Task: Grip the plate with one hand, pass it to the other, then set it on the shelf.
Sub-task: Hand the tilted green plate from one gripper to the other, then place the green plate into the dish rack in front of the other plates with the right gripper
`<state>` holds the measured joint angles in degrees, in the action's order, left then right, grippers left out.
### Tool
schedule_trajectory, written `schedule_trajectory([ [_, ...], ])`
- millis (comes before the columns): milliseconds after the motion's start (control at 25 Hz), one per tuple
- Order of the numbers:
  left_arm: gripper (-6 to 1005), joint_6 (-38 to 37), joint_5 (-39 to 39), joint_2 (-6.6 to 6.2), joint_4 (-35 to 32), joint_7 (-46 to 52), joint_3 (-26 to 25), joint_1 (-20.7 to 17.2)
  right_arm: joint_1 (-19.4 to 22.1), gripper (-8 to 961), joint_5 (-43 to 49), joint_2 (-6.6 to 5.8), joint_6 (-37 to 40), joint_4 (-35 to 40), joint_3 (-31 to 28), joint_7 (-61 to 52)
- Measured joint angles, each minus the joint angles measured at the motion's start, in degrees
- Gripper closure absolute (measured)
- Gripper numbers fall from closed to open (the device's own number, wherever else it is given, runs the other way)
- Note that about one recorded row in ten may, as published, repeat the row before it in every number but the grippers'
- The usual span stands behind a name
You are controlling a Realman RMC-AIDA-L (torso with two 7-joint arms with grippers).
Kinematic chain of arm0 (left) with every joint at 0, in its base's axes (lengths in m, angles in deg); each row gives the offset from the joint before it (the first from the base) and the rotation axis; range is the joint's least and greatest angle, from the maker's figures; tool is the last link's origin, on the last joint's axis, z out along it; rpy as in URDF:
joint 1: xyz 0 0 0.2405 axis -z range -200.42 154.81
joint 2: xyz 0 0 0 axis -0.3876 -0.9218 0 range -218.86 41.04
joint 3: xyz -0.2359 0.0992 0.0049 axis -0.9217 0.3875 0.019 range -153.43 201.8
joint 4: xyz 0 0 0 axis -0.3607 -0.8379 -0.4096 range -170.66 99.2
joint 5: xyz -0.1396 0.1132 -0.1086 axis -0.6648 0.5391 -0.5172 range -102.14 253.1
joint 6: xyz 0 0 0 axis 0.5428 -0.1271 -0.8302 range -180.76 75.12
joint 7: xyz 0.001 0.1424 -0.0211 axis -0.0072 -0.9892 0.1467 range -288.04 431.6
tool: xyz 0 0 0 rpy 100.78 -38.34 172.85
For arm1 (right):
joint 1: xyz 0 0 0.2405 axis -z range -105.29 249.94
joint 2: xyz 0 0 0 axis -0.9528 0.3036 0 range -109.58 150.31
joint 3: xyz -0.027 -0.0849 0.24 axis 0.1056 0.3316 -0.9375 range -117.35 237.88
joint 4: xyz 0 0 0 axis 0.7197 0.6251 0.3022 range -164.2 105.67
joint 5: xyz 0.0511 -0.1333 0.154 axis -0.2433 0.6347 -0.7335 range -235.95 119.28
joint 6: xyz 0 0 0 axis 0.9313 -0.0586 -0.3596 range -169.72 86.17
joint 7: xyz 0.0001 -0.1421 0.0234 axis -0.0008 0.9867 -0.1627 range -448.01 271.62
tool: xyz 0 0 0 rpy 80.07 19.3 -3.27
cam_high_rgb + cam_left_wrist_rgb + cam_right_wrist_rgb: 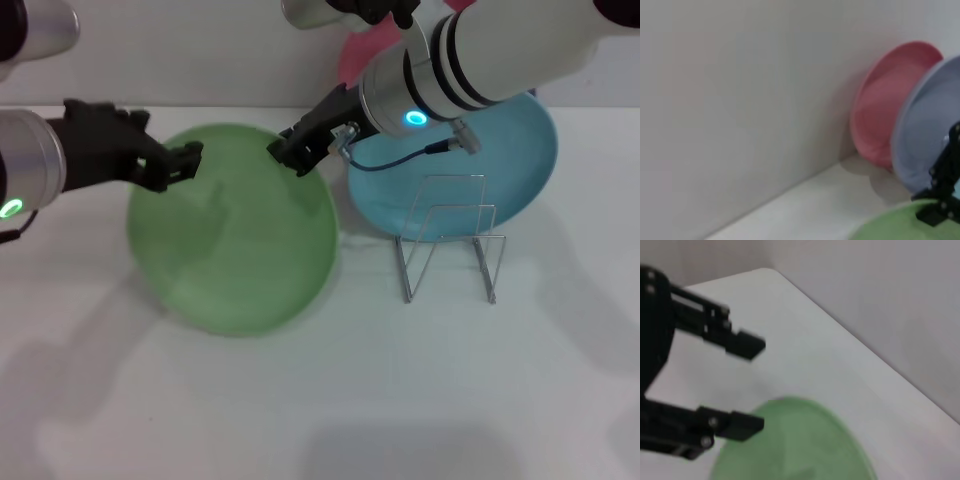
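The light-green plate (235, 235) is held tilted above the table at centre left. My right gripper (292, 152), on the blue-lit arm, is shut on its far right rim; it also shows in the left wrist view (940, 200) on the plate's edge (890, 227). My left gripper (180, 165), on the green-lit arm, is open at the plate's far left rim. In the right wrist view its two fingers (747, 345) stand apart over the plate (795, 440). The silver wire rack (450, 245) stands with other plates in it to the right of the plate.
A turquoise-blue plate (520, 150) stands in the rack, and a pink plate (358, 50) leans further back. The left wrist view shows the pink plate (885, 100) and a lavender one (927, 130).
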<state>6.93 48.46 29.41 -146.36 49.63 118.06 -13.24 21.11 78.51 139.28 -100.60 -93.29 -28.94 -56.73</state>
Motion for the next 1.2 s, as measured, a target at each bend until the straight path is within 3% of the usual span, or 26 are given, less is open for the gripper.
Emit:
schedule_trajectory([
  [280,376,-3.7,0.4,-0.04,-1.4,-1.2,0.0,-0.8,1.0,889,0.1,-0.07,0.2,-0.5,-0.8,-0.1],
  [360,246,-7.1,1.0,0.0,-1.5,-1.5,0.1,-1.8,2.1,899,0.2,-0.09,0.4,-1.9,-2.0,-0.1],
  [400,181,-13.1,1.9,0.06,-1.6,-1.8,0.8,-3.8,3.4,905,0.2,-0.1,0.5,-4.2,-3.8,-0.1],
  [440,181,-13.1,1.9,0.06,-1.6,-1.8,0.8,-3.8,3.4,910,0.2,-0.1,0.5,-4.2,-3.8,-0.1],
  [560,183,-28.6,3.6,0.07,-0.9,-1.9,3.4,-9.3,7.0,915,-0.1,-0.08,0.8,-9.5,-7.1,0.1],
  [600,184,-42.6,3.9,0.05,1.3,-1.8,5.9,-13.7,8.4,916,-0.5,-0.05,1.1,-11.7,-8.0,0.4],
  [640,184,-42.6,3.9,0.05,1.3,-1.8,5.9,-13.7,10.1,916,-1.1,-0.05,1.7,-13.8,-8.9,0.7],
  [720,185,-62.9,3.7,0.01,6.8,-1.4,8.9,-18.6,15.7,916,-6.3,-0.06,4.9,-19.7,-10.3,4.1],
  [760,185,-62.9,3.7,0.01,6.8,-1.4,8.9,-18.6,15.7,916,-6.3,-0.06,4.9,-19.7,-10.3,4.1],
  [800,186,-70.6,3.6,0.04,10.1,-0.8,9.8,-19.9,20.0,916,-12.9,-0.05,7.1,-23.0,-11.1,9.8],
  [880,186,-74.0,3.5,0.03,12.3,-0.2,10.1,-20.1,22.2,917,-17.1,0.0,8.3,-24.2,-11.3,13.9],
  [920,186,-77.4,3.5,-0.05,16.2,1.6,10.2,-20.0,26.9,917,-27.0,0.07,11.2,-25.3,-11.2,24.4],
  [960,186,-77.4,3.5,-0.05,16.2,1.6,10.2,-20.0,26.9,917,-27.0,0.07,11.2,-25.3,-11.2,24.4],
  [1000,186,-79.3,3.5,-0.09,19.6,3.3,10.3,-19.8,31.8,917,-38.9,0.15,13.2,-25.1,-10.8,37.5],
  [1080,186,-79.9,3.5,-0.09,21.3,4.3,10.4,-19.7,34.0,918,-44.3,0.16,13.3,-24.4,-10.7,44.0],
  [1120,186,-80.7,3.5,-0.07,23.8,6.0,10.5,-19.6,38.3,918,-57.7,0.17,12.2,-21.9,-10.7,59.7],
  [1160,186,-80.7,3.5,-0.07,23.8,6.0,10.5,-19.6,38.3,918,-57.7,0.17,12.2,-21.9,-10.7,59.7],
  [1200,186,-81.7,3.5,-0.1,26.7,8.0,10.8,-19.5,39.9,918,-63.3,0.17,10.6,-20.2,-10.9,67.3],
])
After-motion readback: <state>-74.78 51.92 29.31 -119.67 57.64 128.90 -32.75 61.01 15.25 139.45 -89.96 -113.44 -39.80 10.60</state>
